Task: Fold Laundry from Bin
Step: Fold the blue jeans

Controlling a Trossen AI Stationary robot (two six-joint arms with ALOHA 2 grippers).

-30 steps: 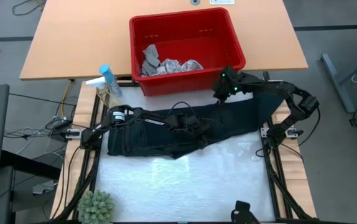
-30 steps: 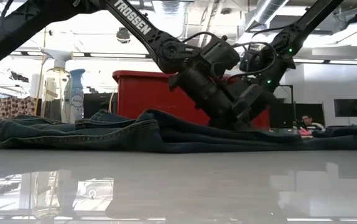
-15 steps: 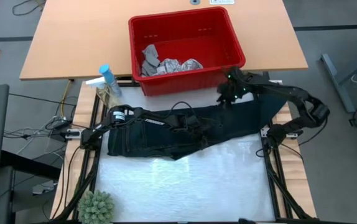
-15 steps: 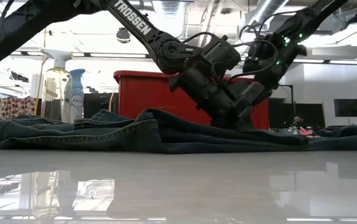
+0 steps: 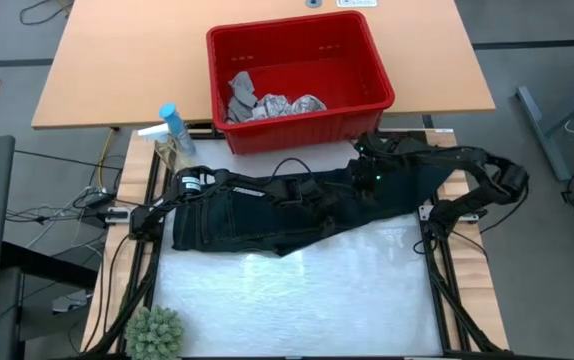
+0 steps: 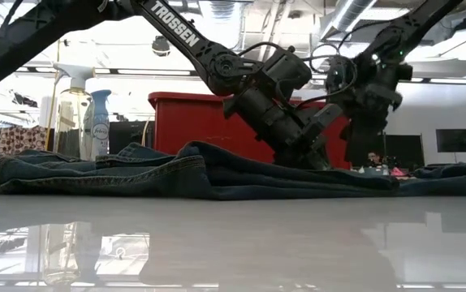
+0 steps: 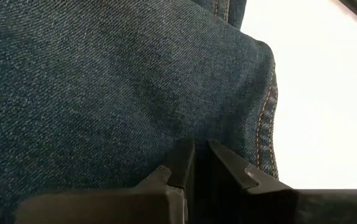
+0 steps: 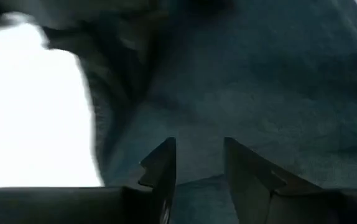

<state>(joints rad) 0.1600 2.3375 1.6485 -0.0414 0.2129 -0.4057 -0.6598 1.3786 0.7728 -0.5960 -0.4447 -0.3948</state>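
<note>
Dark navy trousers (image 5: 267, 215) lie spread across the table's far half, flat on the white surface. My left gripper (image 7: 202, 163) reaches in from the left and rests on their middle (image 5: 325, 200); its fingers are almost together on the denim. My right gripper (image 8: 200, 163) hovers open just above the trousers' right part (image 5: 369, 172), touching nothing. Behind them stands the red bin (image 5: 307, 125), holding a grey cloth (image 5: 242, 95) and a white leaf-print cloth (image 5: 292, 105). My left gripper has its fingertips (image 7: 181, 163) on the trousers' denim (image 7: 197, 134), close to a stitched edge (image 7: 267, 118), with only a sliver of cloth in the narrow gap between them. It slants down from the table's left. The cloth there lies on the table, slack.
Two spray bottles (image 5: 172, 135) stand at the far left by the bin. A small green plant (image 5: 155, 330) sits at the near left corner. The white surface (image 5: 297, 300) in front of the trousers is free room. A wooden table (image 5: 117, 60) carries the bin.
My right gripper has swung from beside the bin's near right corner toward the table's near edge and a little right, tipping more steeply down, and now hangs over the trousers. The trousers lie as before.
</note>
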